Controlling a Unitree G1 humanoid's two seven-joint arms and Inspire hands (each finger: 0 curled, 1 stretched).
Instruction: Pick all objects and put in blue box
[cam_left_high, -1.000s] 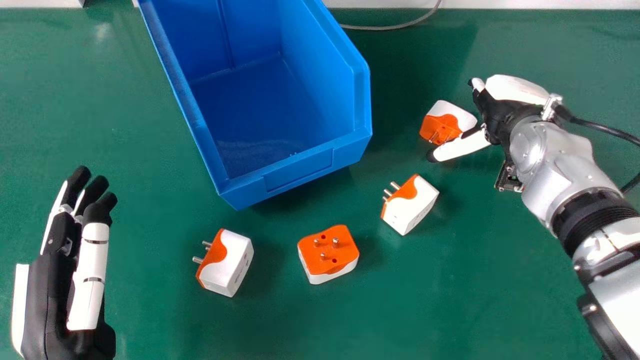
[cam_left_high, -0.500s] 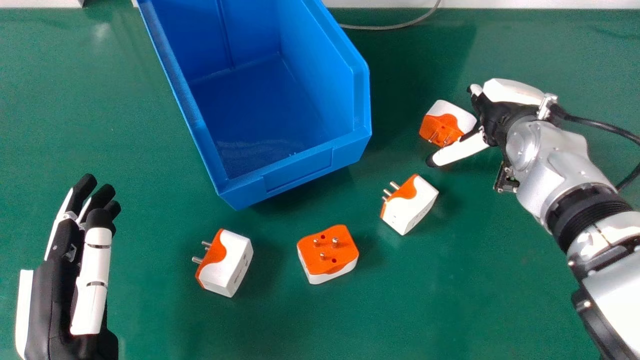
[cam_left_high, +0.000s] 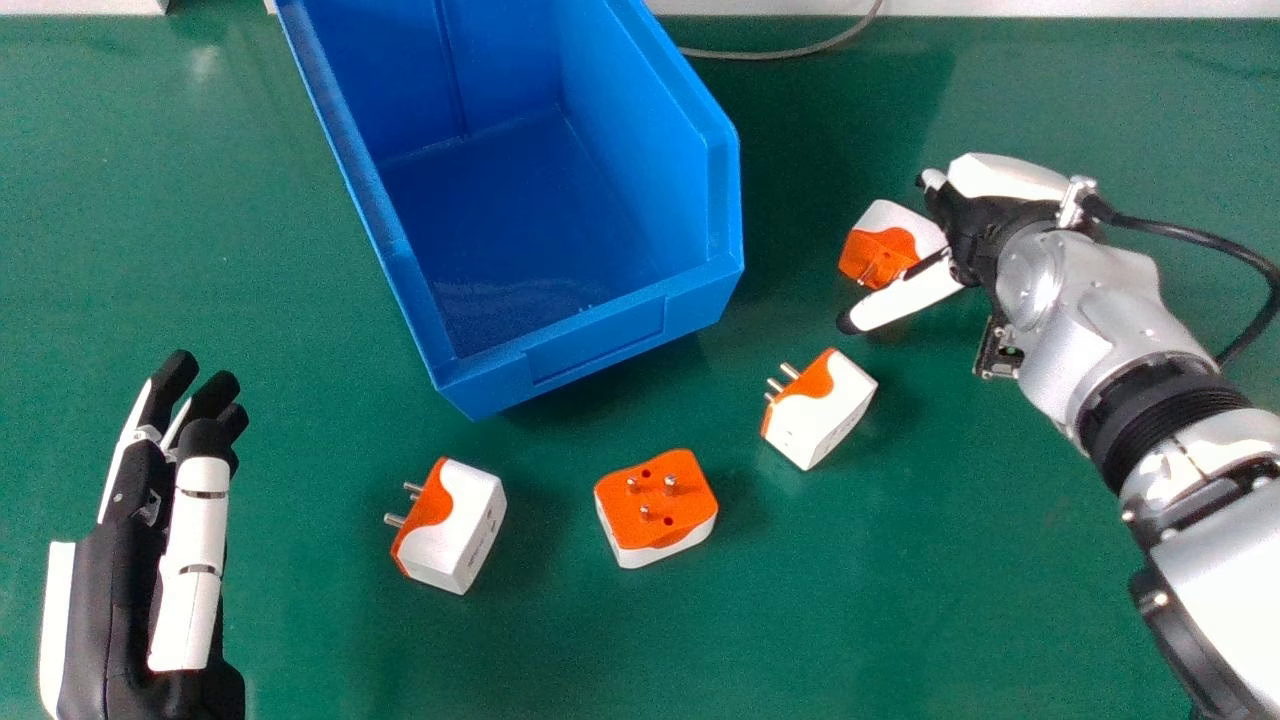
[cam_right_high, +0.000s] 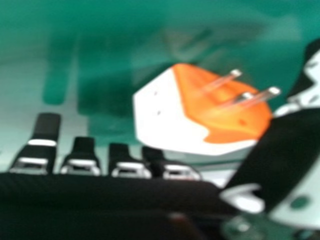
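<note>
Lying btwn fingers & thumb of wide-open R hand is orange/wht plug.

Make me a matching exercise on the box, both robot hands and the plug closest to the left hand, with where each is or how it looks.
Things:
1. box
2. left hand
3. right hand
4. plug closest to the left hand

Places and looks:
A. orange and white, pins toward the head view's left
B. beside the farthest plug
C. blue, open-topped
D. near the head view's left edge, fingers straight

Pairs: 1-C, 2-D, 3-B, 4-A
</note>
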